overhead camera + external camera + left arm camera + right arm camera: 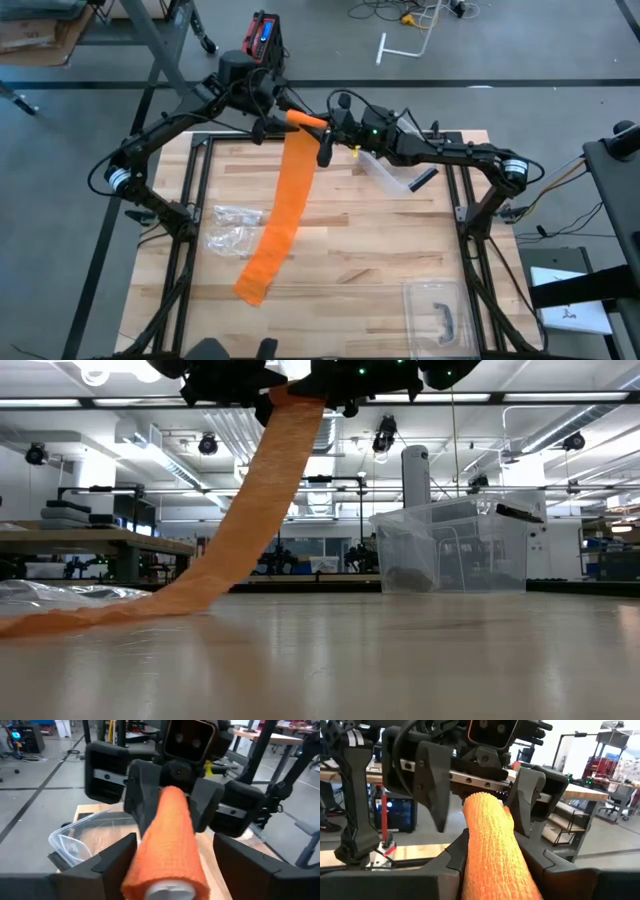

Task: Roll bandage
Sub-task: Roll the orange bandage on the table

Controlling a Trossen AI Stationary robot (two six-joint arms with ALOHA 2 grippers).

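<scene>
An orange bandage roll point(305, 120) hangs high over the table's far middle, between my two grippers, which face each other. Its loose strip point(285, 200) point(250, 520) runs slanting down from the roll, and its tail point(255, 285) point(60, 620) lies flat on the wood near the left. My right gripper point(325, 130) point(492, 840) comes from the right and is shut on the roll point(495, 850). My left gripper point(285, 112) point(175, 840) comes from the left and is open. Its fingers point(117, 857) stand on either side of the roll's other end point(167, 840), not gripping it. My right gripper pinches the roll's right end point(485, 845) between its two fingers point(452, 857). It comes level from the table's right side, and the roll lies along the fingers and sticks out past their tips. The roll is lifted clear, with the strip hanging slack to the table.
A clear plastic bin point(390, 175) point(450, 550) stands at the far right, just below my right arm. Crumpled clear wrap point(235, 225) lies at the left beside the strip. A clear tray point(440, 310) sits at the near right corner.
</scene>
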